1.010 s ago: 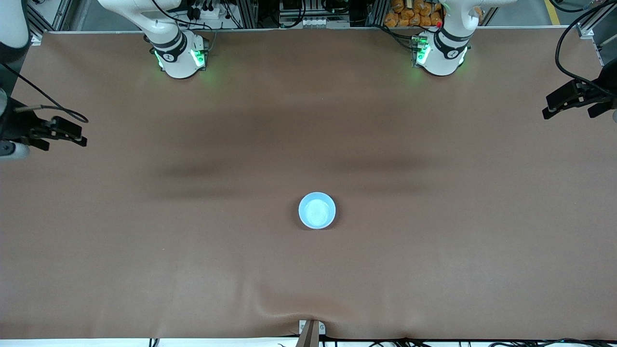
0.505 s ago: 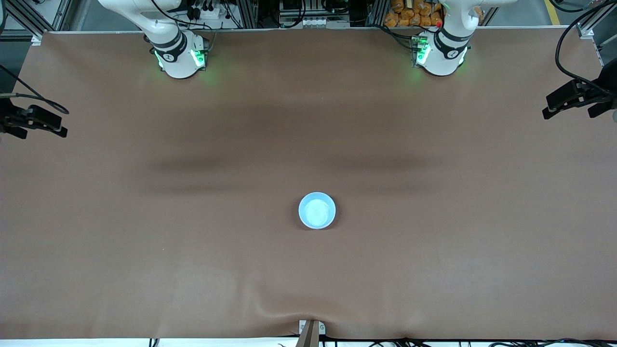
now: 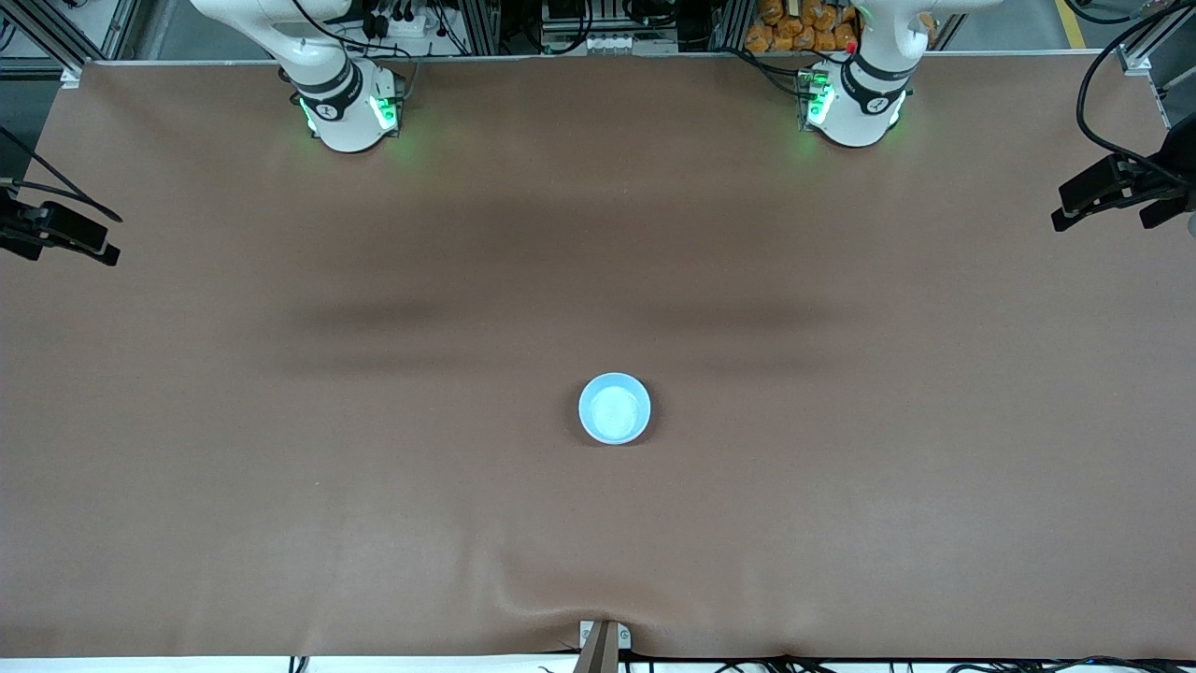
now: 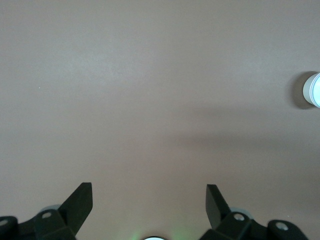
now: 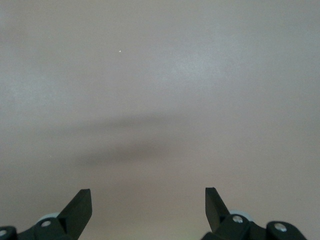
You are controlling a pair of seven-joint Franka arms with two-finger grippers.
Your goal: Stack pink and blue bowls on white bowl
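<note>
Small round light blue plastic bowl (image 3: 614,408) sits upright on the brown cloth-covered table (image 3: 841,523), near the middle and toward the front-camera edge. It looks like the top of a stack, but only blue shows from above; whether the pale pink bowl and the white bowl are nested under it cannot be told. The left wrist view catches a sliver of the bowl (image 4: 313,89) at the frame edge, rim whitish, cut off.

Right gripper (image 5: 148,202) is well apart from the blue bowl, out over the right arm's end of the table, fingers spread wide, holding nothing. Left gripper (image 4: 149,199) is well apart from the bowl too, over the left arm's end, also spread wide and empty. The left arm looks parked; the right arm is still slowly drawing back and up.

Risks, as a judgement: if the stack is only loosely nested or off-centre, a bump or cloth tug could tip it; the wrinkle in the cloth nearer the front camera than the bowl could shift it. If a bowl is actually missing underneath, the task would be wrongly called done.

Both grippers are cut by the front view's edges.
</note>
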